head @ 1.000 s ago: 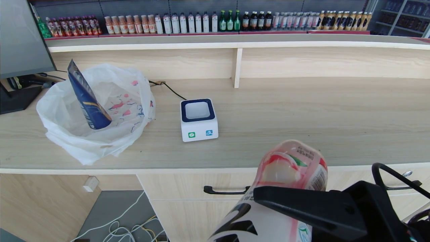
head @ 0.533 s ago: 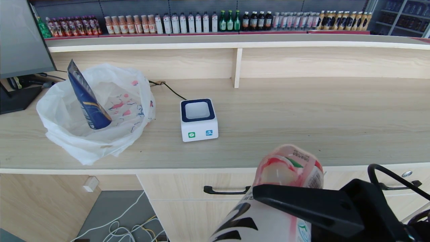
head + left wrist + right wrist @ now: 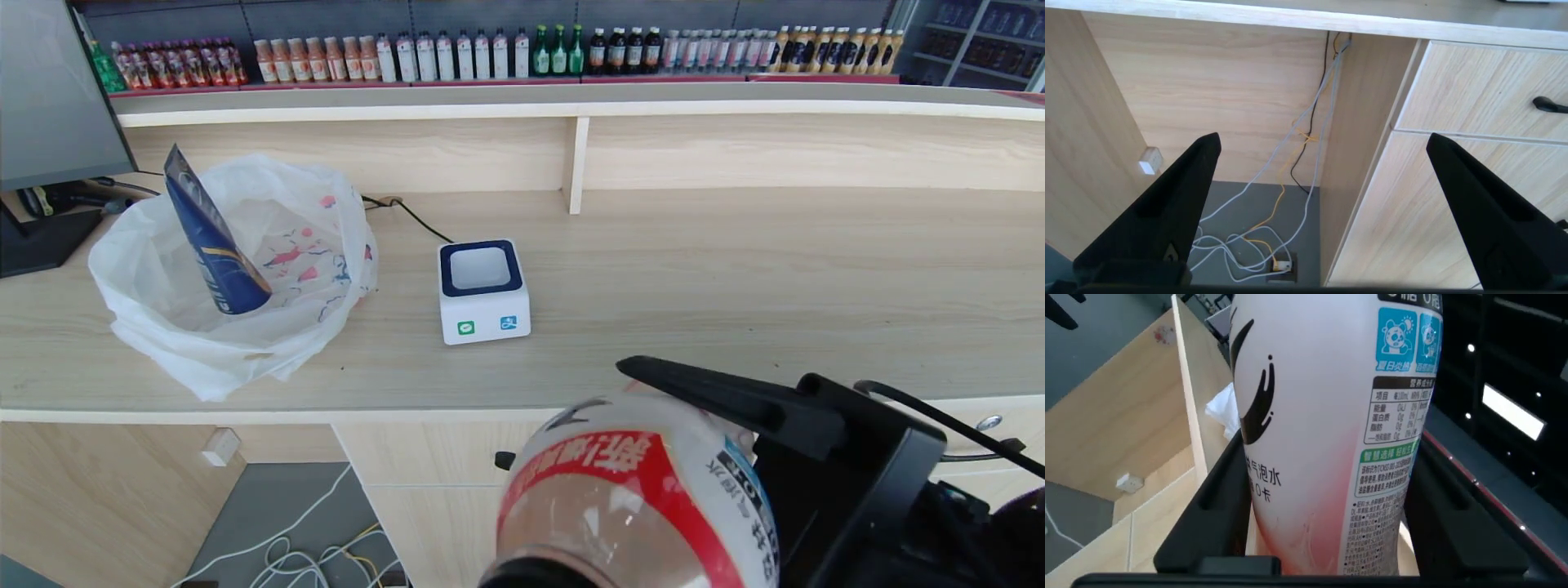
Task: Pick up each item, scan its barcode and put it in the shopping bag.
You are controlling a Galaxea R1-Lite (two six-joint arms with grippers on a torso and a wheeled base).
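Observation:
My right gripper [image 3: 735, 441] is shut on a clear drink bottle [image 3: 637, 498] with a red, white and black label, held low in front of the counter's front edge, its capped end turned toward the head camera. In the right wrist view the bottle [image 3: 1327, 416] fills the space between the black fingers [image 3: 1221, 506]. The white scanner box [image 3: 483, 290] with a dark-framed window sits on the counter's middle. Left of it lies the open white shopping bag [image 3: 229, 278] with a dark blue pouch [image 3: 212, 237] standing in it. My left gripper [image 3: 1323, 212] hangs open below the counter, over floor cables.
The wooden counter [image 3: 735, 269] has a raised back ledge and a drawer handle [image 3: 1550, 104] below its front. A monitor [image 3: 49, 122] stands at the far left. Shelves of bottles [image 3: 490, 53] line the back wall.
The right gripper has tilted and turned the bottle, so its capped end now points toward the head camera, and it sits lower and farther left than before.

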